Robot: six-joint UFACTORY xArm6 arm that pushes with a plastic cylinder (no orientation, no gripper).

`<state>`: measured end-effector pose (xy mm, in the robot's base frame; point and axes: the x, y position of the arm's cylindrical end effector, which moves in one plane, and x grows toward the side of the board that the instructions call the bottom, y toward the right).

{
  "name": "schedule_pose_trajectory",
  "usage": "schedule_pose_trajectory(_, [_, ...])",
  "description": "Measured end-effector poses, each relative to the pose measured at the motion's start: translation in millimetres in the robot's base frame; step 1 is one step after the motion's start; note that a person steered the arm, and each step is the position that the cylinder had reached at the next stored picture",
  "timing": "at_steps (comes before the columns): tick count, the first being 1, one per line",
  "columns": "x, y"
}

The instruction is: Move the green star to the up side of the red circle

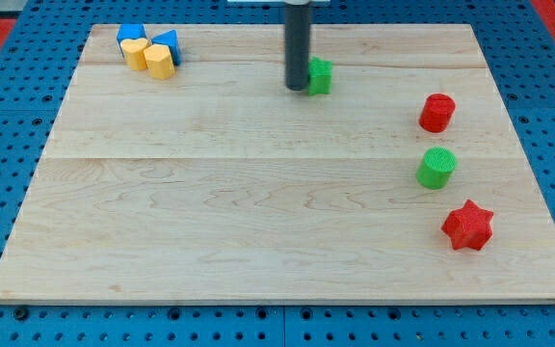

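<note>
1. Since the rod carries no fingers to open or close, contact is by pushing only; my tip (298,89) rests on the wooden board (258,222) near the view's top centre.
2. Green star (321,75) sits just beside my tip, on its right side, touching or nearly so; the rod hides part of it, so its star shape is hard to confirm.
3. Red circle (437,112) stands well apart, toward the view's right and slightly lower.
4. Judgement: my tip is left of the star because the push must run rightward, ending above the red circle.
5. Green circle (436,168) and red star (468,226) lie below the red circle, off that path.
6. Blue and yellow blocks (149,50) are clustered at the top left, uninvolved.
7. Risk: an off-centre push could spin the star off line.
</note>
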<state>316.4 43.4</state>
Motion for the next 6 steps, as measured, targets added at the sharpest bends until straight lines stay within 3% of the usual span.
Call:
schedule_pose_trajectory(2, [-3.0, 34.8])
schedule_pose_trajectory(3, [-25.9, -27.9])
schedule_pose_trajectory(4, [-45.1, -4.5])
schedule_pose_trajectory(5, [-41.8, 56.1])
schedule_pose_trajectory(6, [-39.7, 78.3])
